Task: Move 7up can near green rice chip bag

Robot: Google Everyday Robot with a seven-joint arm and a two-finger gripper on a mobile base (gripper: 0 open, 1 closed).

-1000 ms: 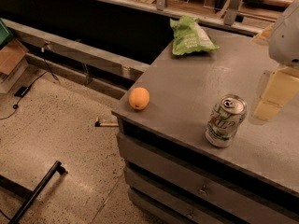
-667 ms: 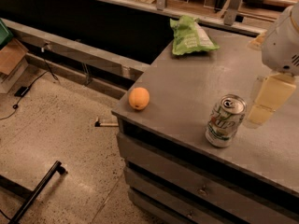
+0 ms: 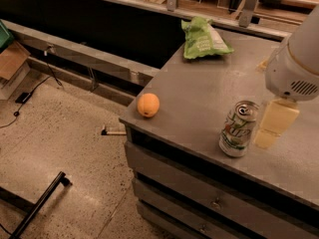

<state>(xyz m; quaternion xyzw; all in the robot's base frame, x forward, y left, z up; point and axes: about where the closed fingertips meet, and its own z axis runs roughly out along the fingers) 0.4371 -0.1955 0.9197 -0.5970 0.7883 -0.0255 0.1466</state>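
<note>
Standing upright just left of the gripper (image 3: pixel 271 128), on the grey counter (image 3: pixel 199 93): the 7up can (image 3: pixel 238 128), small and silver-white, with a silver pull-tab top facing up. Green lettering running up its side, with a red dot beside it; too small to spell out. Close beside the gripper; touching or not, cannot tell.

Lying well beyond the gripper, up and to its left at the far end of the counter: the green rice chip bag (image 3: pixel 203 39), light green, glossy and crumpled, wider than the can. White lettering and a white patch on its face, not readable. Well apart from the can.

Hanging down from a rounded white arm housing (image 3: pixel 294 63) with a vent grille, at the right edge of the view: the pale yellow gripper, pointed down at the counter, low beside the can. Released or clenched: released, wide open.

Resting far to the gripper's left, near the counter's front corner: an orange (image 3: pixel 148 105). Set below the counter edge: grey drawers (image 3: pixel 214 203) with small pulls.
</note>
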